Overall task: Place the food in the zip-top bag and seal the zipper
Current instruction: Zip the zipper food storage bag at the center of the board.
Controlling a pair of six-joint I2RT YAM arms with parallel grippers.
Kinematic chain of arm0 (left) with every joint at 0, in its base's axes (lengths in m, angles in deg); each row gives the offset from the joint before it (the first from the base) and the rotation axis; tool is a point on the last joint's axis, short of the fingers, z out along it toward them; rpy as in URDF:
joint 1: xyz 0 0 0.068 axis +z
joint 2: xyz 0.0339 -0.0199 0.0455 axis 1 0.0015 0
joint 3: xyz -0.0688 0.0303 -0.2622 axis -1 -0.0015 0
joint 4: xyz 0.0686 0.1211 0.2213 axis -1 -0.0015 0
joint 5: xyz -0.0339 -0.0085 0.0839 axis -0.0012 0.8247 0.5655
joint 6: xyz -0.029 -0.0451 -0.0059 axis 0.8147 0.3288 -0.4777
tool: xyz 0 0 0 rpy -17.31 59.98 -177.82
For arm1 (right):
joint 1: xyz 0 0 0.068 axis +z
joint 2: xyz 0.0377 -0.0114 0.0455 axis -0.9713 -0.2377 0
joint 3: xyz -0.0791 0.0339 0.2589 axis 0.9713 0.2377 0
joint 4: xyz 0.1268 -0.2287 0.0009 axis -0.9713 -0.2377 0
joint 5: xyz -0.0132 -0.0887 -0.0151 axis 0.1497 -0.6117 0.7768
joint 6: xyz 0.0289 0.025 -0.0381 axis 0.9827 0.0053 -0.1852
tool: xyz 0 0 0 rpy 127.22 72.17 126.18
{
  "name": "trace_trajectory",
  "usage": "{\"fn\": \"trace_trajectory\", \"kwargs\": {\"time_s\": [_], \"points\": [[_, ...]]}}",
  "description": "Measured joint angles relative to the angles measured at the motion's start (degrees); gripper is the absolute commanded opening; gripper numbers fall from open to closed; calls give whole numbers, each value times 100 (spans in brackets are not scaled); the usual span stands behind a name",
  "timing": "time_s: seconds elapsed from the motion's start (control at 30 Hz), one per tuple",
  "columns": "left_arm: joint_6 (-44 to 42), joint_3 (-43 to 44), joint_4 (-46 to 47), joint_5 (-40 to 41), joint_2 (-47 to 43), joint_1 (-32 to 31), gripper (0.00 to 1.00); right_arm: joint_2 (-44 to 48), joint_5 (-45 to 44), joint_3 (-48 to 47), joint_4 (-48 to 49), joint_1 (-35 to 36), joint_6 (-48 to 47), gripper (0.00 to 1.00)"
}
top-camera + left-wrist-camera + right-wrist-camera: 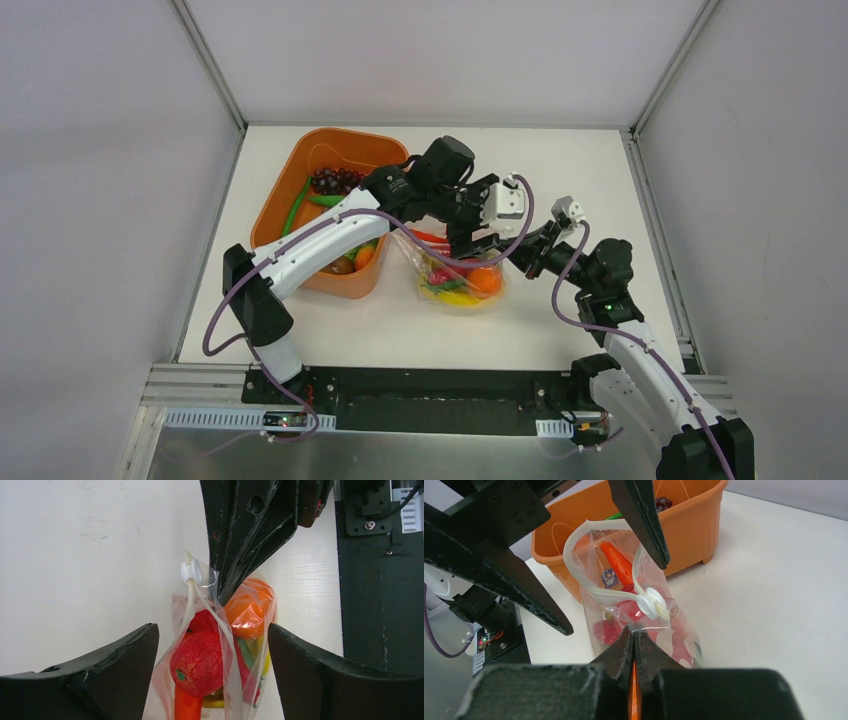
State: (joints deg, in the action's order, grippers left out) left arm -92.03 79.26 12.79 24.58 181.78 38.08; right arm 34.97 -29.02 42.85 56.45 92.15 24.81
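The zip-top bag (455, 275) stands on the table right of the tub, holding food: a red fruit (197, 662), an orange piece (247, 610) and a carrot (616, 562). Its mouth gapes; the pale zipper (574, 545) loops open, with a white slider (651, 602) near one end. My right gripper (634, 630) is shut on the bag's top corner beside the slider; it also shows in the top view (520, 255). My left gripper (211, 630) is open, its fingers (115, 675) straddling the bag's mouth from above without touching it.
The orange tub (300, 160) stands at the back left with more food: dark grapes (335, 180), a green bean (297, 205) and an orange piece (362, 257). The left arm crosses over the tub's right side. A black base plate (380, 605) lies along the table's front edge.
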Motion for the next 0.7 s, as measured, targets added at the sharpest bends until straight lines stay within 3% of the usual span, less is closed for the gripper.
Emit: {"fn": "trace_trajectory", "kwargs": {"time_s": [0.1, 0.5, 0.7], "points": [[61, 13, -9, 105, 31, 0, 70, 7, 0, 0, -2, 0, -2, 0], [273, 90, -17, 472, 94, 2, 0, 201, -20, 0, -140, 13, -7, 2], [249, 79, -24, 450, 92, 0, 0, 225, -17, 0, -155, 15, -11, 56]]}}
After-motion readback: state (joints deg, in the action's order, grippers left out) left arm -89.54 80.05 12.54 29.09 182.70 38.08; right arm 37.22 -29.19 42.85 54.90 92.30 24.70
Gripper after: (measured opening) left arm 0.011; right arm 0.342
